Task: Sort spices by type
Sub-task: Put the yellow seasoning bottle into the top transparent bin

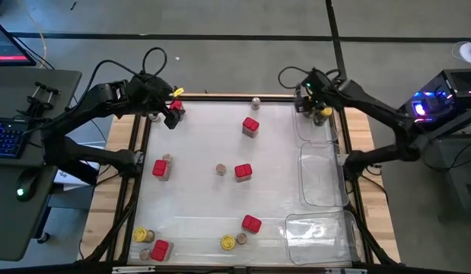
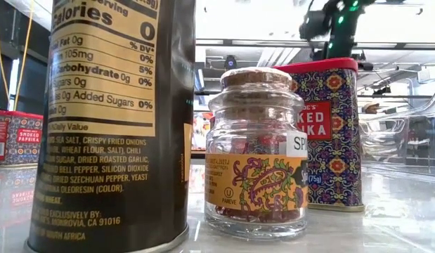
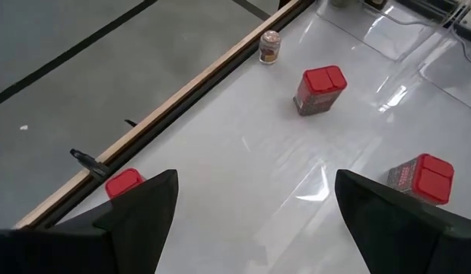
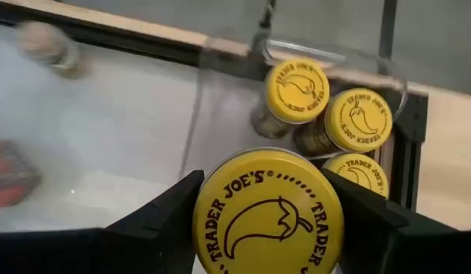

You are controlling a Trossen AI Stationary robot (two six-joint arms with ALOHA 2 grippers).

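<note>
Right gripper [image 4: 267, 221], at the upper right of the overhead frame, is clamped on a yellow-lidded jar [image 4: 267, 217] above the clear tray [image 1: 305, 131] that already holds three yellow-lidded jars [image 4: 360, 119]. The step in hand appears to be depositing this jar; the next move calls for lowering it into a free spot and releasing. Left gripper [image 3: 254, 205], fingers spread and empty, hovers at upper left near a red tin [image 3: 124, 183].
</note>
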